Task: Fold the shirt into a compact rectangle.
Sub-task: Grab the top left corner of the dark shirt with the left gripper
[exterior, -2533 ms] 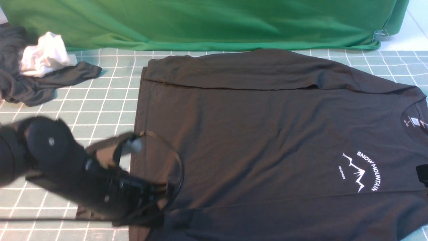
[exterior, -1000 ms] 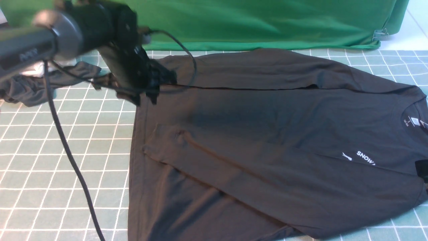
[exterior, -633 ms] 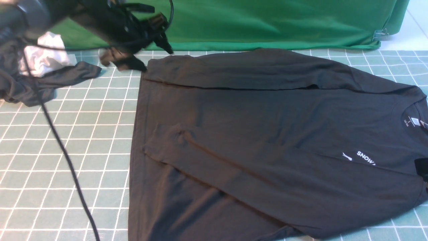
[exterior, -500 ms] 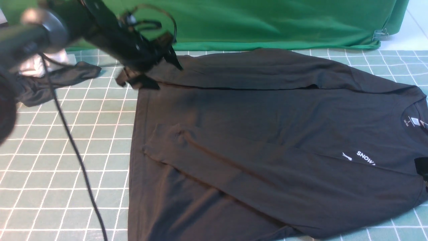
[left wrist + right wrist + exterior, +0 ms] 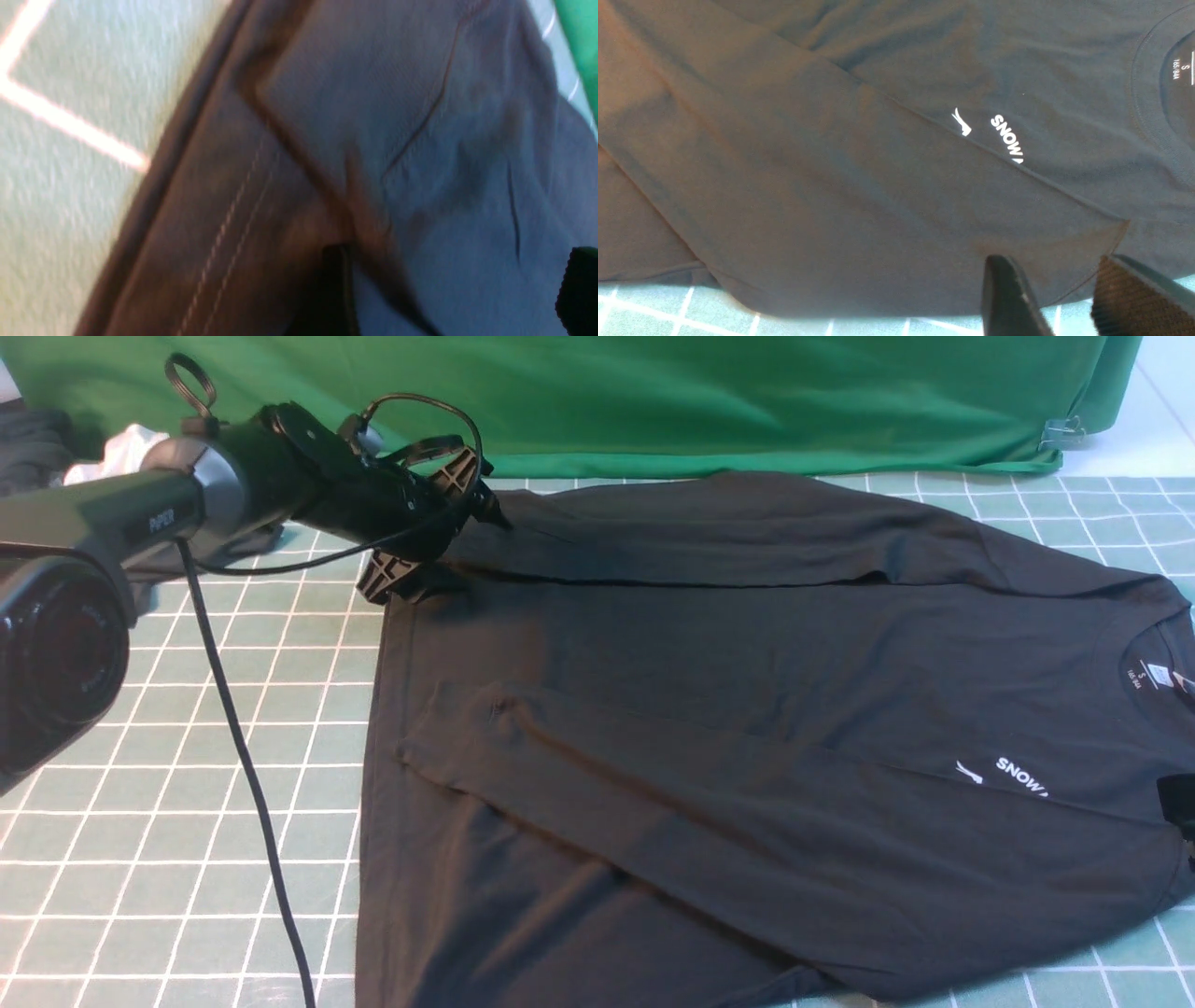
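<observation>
The black shirt (image 5: 747, 691) lies flat on the checked table, collar to the right. One sleeve (image 5: 653, 784) is folded slantwise across the chest and hides most of the white print (image 5: 1018, 777). The other sleeve (image 5: 709, 537) lies folded along the far edge. My left gripper (image 5: 443, 534) is at the shirt's far left corner, open, its jaws wide apart just over the cloth (image 5: 420, 93). In the left wrist view, the left gripper (image 5: 458, 249) holds nothing. My right gripper (image 5: 1052, 261) hovers open over the shirt's near shoulder edge (image 5: 1101, 252), only a bit of it showing at the front view's right border.
A smaller dark garment with a white cloth (image 5: 117, 453) lies at the far left behind my left arm. A green backdrop cloth (image 5: 653, 401) hangs along the table's far edge. The left arm's black cable (image 5: 243, 756) trails across the table's left part.
The near sleeve has been laid across the chest, covering part of the print. My left gripper opened, went to the far left corner and came down there. The right gripper stayed put.
</observation>
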